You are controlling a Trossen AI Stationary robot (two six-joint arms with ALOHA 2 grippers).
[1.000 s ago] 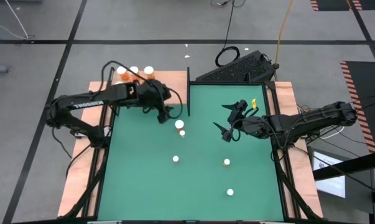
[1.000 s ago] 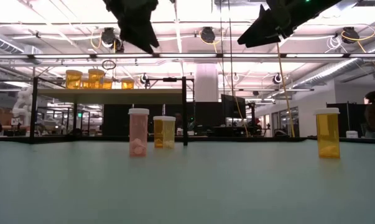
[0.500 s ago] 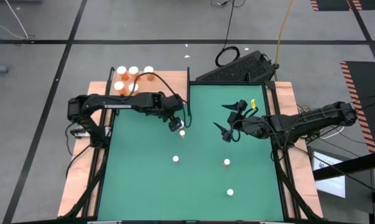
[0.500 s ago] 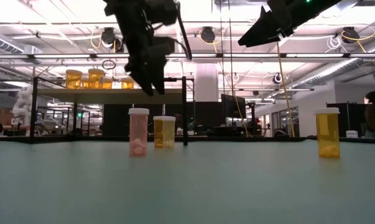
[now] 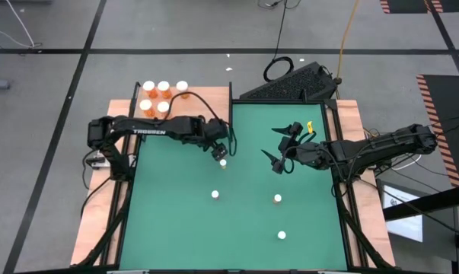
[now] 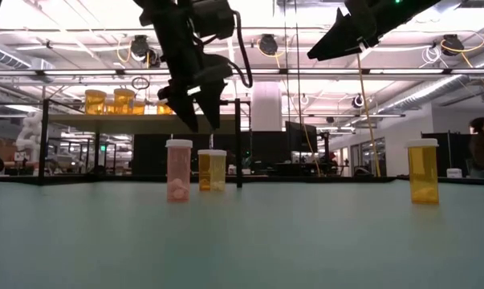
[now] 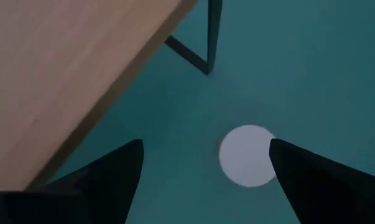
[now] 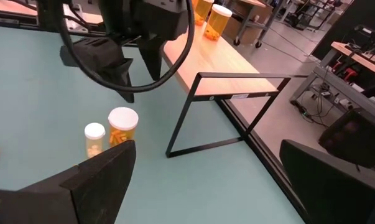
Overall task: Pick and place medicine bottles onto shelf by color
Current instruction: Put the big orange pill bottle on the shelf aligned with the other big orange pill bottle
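Bottle (image 5: 218, 152) under left gripper (image 5: 220, 151) mostly hidden, jaws apart.

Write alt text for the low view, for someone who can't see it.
The left pincer hangs open just above an orange bottle and a smaller yellow bottle, with a pink bottle nearer the camera, on the green mat. Another orange bottle stands far right; the right pincer waits overhead.

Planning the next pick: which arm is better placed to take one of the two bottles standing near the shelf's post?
Left. The left gripper hangs open right above the larger orange bottle, whose white cap shows between its fingers. The right gripper waits farther off, mid-mat.
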